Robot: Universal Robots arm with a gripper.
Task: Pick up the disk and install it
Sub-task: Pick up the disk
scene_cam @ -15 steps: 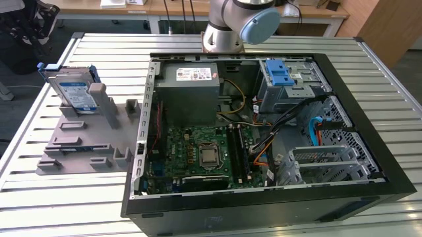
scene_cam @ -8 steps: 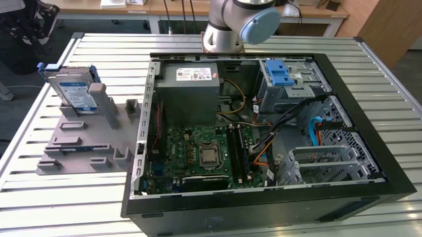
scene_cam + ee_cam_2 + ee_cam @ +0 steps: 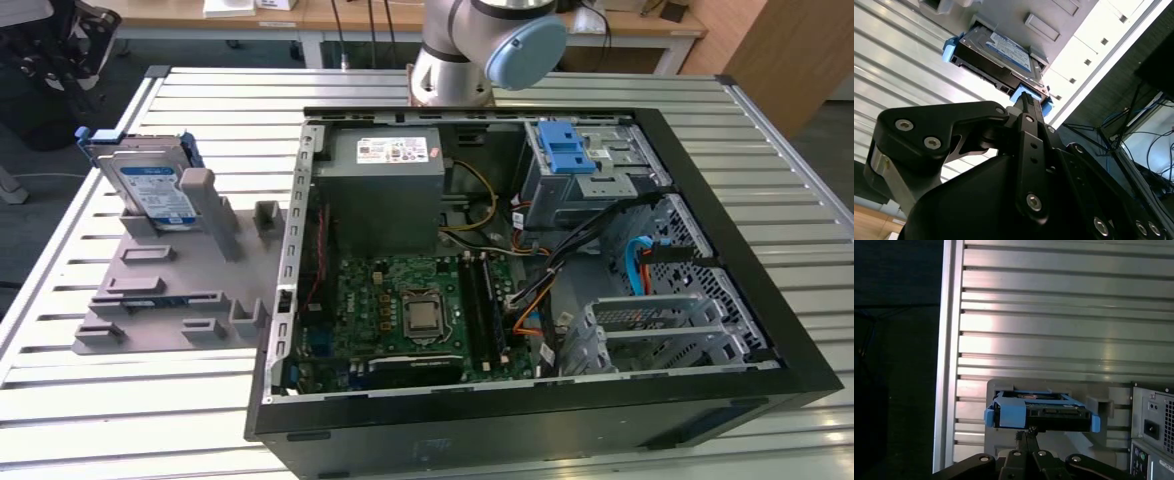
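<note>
- Disk [image 3: 150,185]: silver drive with blue-and-white label and blue side rails, standing on edge in a slot at the far end of a grey fixture [image 3: 160,285]. Outside the computer case [image 3: 534,432] and just beside it, toward the exterior view's left.
- Grey fixture: flat moulded holder with several raised blocks, lying on the slatted metal table [image 3: 80,395] and alongside the case wall.
- Computer case: black tower lying on its side with its interior exposed. Grey power-supply box [image 3: 387,190] at the far end, green motherboard [image 3: 414,310] nearer, and a metal drive cage with a blue latch [image 3: 563,150] toward the exterior view's right.
- Arm [image 3: 467,50]: grey joint with a pale blue cap, rising behind the far edge of the case.
- Gripper [image 3: 1026,431], first wrist view: black linkage with fingers drawn together and nothing clamped between them. Tips aimed at the disk [image 3: 1041,412], close to its blue rail but clear of it.
- Gripper [image 3: 1026,100], second wrist view: same closed fingers seen from the side, pointing at the blue rail end of the disk [image 3: 1004,50], label face visible.
</note>
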